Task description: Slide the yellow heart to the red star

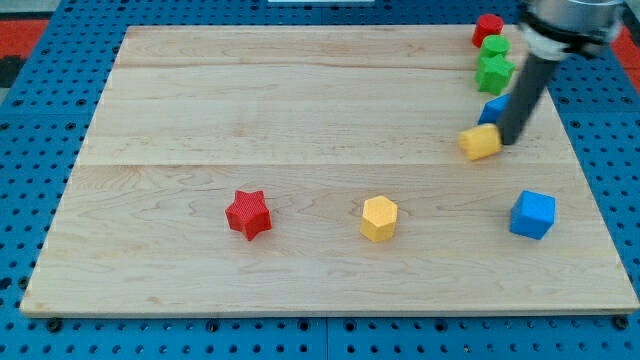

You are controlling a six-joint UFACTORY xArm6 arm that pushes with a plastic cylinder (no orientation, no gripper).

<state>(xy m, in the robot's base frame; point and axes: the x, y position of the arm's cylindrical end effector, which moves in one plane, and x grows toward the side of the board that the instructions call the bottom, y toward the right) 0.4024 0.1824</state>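
Observation:
The red star (248, 214) lies at the lower left of the middle of the wooden board (200, 110). A yellow block (480, 142), the heart as far as its shape can be made out, lies at the right, far from the star. My tip (510, 140) stands right at that yellow block's right side, touching or nearly touching it. The dark rod rises from there toward the view's top right.
A yellow hexagon (379, 218) lies between the star and the right side. A blue cube (532, 214) sits at the lower right. A blue block (494, 108), partly hidden by the rod, two green blocks (494, 72) (494, 46) and a red block (488, 28) line the upper right.

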